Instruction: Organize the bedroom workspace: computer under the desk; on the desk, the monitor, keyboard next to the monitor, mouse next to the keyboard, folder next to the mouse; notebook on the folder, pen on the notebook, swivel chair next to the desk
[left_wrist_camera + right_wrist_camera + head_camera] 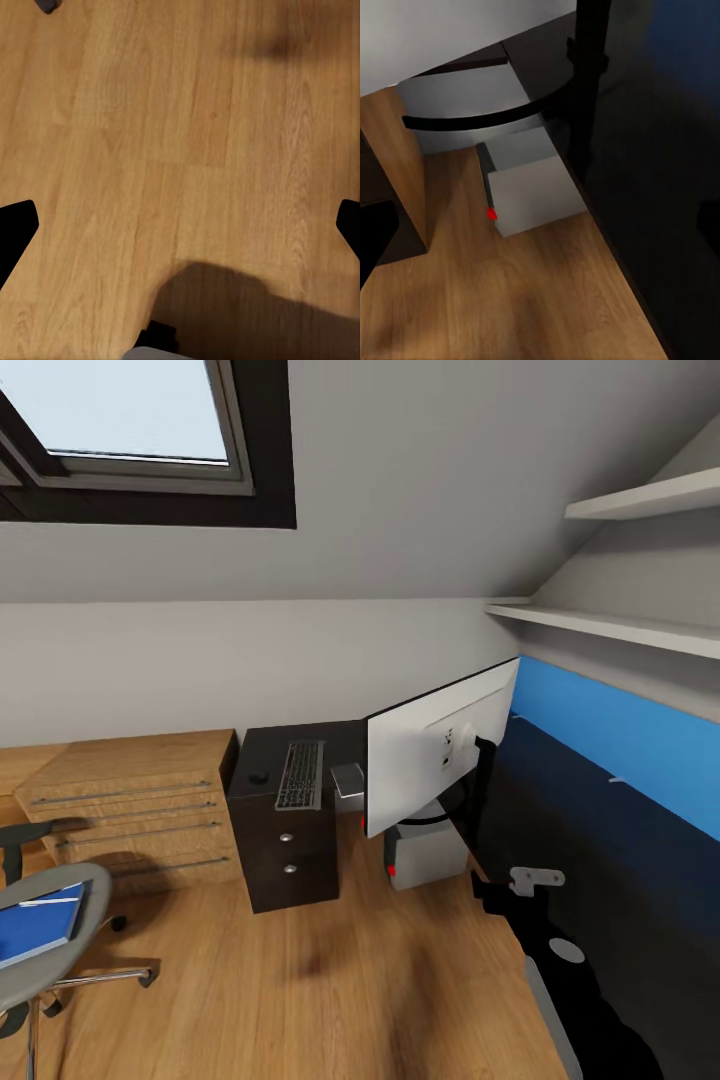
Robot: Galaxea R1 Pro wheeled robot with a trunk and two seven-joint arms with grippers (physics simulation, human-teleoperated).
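My right gripper (547,225): jaws apart, holding nothing, above the desk (600,840) edge.
My left gripper (180,225): jaws apart, empty, over bare floor (180,135).
Monitor (435,755): just ahead of my right gripper, on the desk, white back towards me.
Computer (529,187): ahead of my right gripper, on the floor at the desk's edge.
Keyboard (300,773), mouse (259,777): farther off, side by side on a black drawer unit (285,840).
Folder (35,920): far to my left, on the swivel chair (40,950).

Looks like an attic home office: sloped grey ceiling with a dark-framed skylight (130,420) at 11 o'clock, wood plank floor (330,990), white wall shelves (610,622) at 2 o'clock, a black bench (600,860) carrying a monitor (420,760), and a swivel chair (45,930) at 8 o'clock.
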